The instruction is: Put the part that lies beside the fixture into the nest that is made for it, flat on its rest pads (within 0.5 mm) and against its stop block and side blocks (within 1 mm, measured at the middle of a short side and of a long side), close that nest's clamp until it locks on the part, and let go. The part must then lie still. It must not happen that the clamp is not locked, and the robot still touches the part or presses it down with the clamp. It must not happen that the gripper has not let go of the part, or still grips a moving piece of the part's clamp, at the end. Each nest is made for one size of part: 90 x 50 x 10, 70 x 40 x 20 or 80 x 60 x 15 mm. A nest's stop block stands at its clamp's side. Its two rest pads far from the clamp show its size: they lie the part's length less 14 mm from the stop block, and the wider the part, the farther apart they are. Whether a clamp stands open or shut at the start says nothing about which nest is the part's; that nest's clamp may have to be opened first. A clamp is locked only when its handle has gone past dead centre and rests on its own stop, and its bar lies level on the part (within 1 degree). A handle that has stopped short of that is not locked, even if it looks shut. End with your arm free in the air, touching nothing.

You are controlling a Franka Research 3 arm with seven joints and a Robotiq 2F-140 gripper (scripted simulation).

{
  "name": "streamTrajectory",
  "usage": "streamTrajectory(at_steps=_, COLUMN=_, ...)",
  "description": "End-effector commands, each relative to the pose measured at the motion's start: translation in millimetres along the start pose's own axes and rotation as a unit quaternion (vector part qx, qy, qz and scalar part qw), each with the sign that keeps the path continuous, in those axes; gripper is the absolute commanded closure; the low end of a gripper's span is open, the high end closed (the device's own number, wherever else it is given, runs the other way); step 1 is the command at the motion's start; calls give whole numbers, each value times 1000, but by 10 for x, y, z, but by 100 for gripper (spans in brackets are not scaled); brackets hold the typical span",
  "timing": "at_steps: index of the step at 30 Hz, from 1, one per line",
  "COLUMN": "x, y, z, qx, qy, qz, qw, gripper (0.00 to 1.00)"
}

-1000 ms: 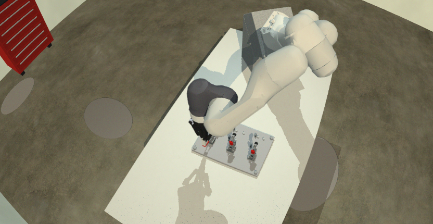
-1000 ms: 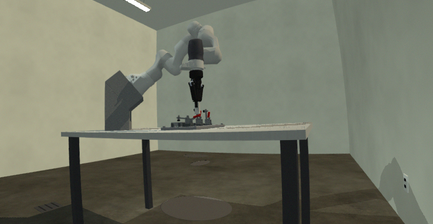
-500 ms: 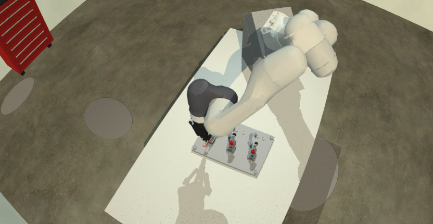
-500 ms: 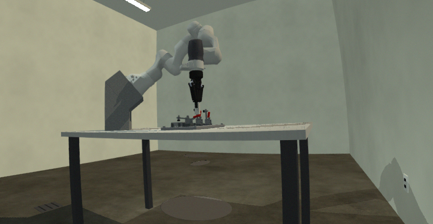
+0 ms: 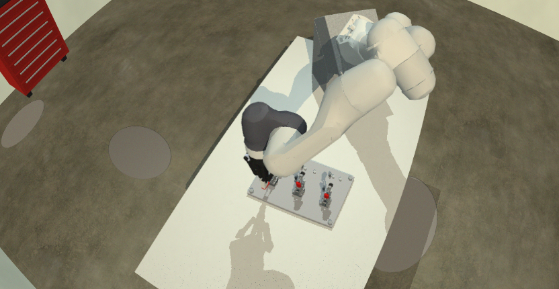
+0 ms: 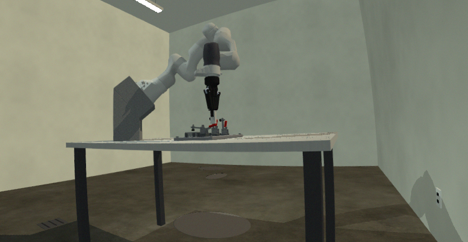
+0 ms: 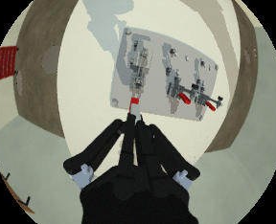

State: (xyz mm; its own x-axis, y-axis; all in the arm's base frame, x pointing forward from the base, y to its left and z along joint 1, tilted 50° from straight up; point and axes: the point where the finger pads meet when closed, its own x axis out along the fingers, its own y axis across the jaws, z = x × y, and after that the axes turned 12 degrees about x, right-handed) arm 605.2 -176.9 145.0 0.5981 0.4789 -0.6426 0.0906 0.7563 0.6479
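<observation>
The grey fixture plate [image 5: 312, 209] [image 7: 156, 102] carries three clamps. My gripper [image 5: 264, 184] [image 6: 213, 120] [image 7: 133, 109] is shut, with its pale tips at the red handle [image 6: 212, 125] [image 7: 134, 100] of the left clamp [image 6: 204, 129] [image 7: 139, 78]. Nothing shows between the fingers; contact with the handle cannot be told for certain. That clamp's bar looks low and about level in the exterior view, over a grey block-like shape that may be the part. Whether it touches, and whether the handle rests on its stop, is too small to tell. No part shows beside the fixture.
The middle clamp [image 5: 298, 191] [image 7: 174, 88] and the right clamp [image 5: 324, 201] stand close by, with bars that look raised and red handles sticking up. Short pins stand behind them. The white table [image 5: 203, 224] [image 6: 261, 145] extends around the plate.
</observation>
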Motion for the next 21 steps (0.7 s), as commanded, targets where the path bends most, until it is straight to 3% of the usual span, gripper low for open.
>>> streamTrajectory(at_steps=1, x=11, y=-5, z=11, qx=-1, qy=-1, qz=-2, qw=1000, gripper=100)
streamTrajectory(at_steps=21, x=31, y=-5, z=11, qx=-1, qy=-1, qz=-2, qw=1000, gripper=100)
